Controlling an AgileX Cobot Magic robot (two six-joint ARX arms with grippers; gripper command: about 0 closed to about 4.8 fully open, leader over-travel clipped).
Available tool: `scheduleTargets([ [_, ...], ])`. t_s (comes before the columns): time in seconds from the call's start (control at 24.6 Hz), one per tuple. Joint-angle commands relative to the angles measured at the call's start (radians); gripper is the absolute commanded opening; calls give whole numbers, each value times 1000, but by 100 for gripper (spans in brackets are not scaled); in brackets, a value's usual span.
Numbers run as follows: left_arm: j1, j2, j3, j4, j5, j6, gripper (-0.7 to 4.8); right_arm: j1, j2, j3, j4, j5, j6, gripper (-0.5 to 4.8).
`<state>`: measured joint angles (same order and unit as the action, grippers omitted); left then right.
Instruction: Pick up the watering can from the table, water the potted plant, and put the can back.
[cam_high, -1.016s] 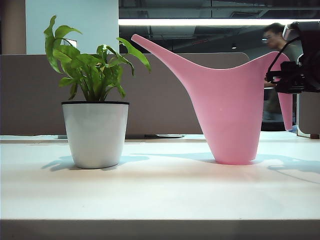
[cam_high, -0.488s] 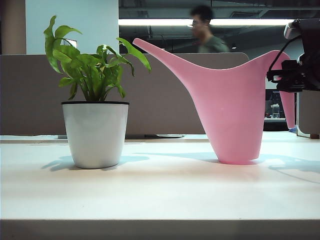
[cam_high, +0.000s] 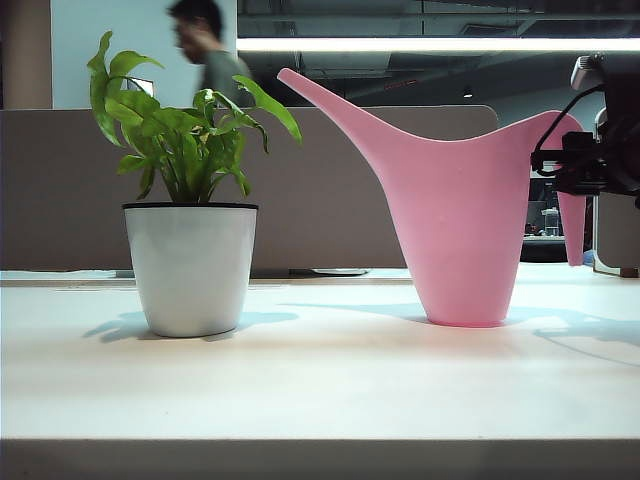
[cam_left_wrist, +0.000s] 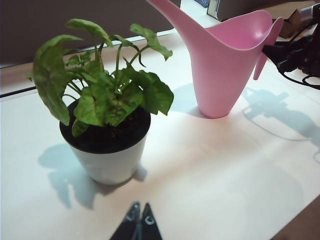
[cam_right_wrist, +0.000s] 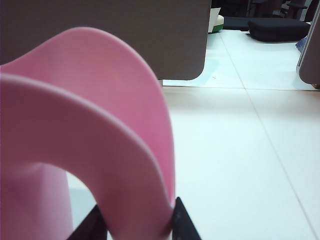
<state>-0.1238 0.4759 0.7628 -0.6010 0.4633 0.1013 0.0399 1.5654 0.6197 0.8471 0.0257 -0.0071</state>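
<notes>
Exterior view, can: the watering can (cam_high: 460, 235) stands upright on the desk (cam_high: 320, 370), well right of the potted plant (cam_high: 190, 200), its spout reaching toward the leaves.
Exterior view, right gripper (cam_high: 572, 172): at the hooked handle on the can's far right.
Left wrist view, left gripper (cam_left_wrist: 140, 220): fingers pressed together, hanging above bare desk near the pot, holding nothing.
Right wrist view, grip: dark fingers (cam_right_wrist: 182, 222) pinch the upper part of the pink handle.
Handling: smooth, stiff plastic, probably light, likely slippery; the thin handle is the sensible hold, though a tall can could swing.
</notes>
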Motion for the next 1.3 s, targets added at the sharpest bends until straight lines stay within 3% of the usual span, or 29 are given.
scheduleTargets([
  [0.04,-1,-1,7,-10,1,4,-5,1,-3,8,63,2,9,44],
  [0.16,-1,-1,7,-11,1,4,-5,0,21,8,63,2,5,68],
  [0.24,-1,-1,7,-11,1,4,-5,0,45,8,63,2,6,119],
  [0.41,-1,-1,7,-12,1,4,-5,0,71,8,79,2,6,132],
  [0.57,-1,-1,7,-11,1,5,-5,0,87,8,107,27,6,242],
  [0.85,-1,-1,7,-11,1,4,-5,0,117,9,182,28,6,247],
  [1.3,-1,-2,7,-17,1,4,-5,0,157,71,169,28,7,247],
])
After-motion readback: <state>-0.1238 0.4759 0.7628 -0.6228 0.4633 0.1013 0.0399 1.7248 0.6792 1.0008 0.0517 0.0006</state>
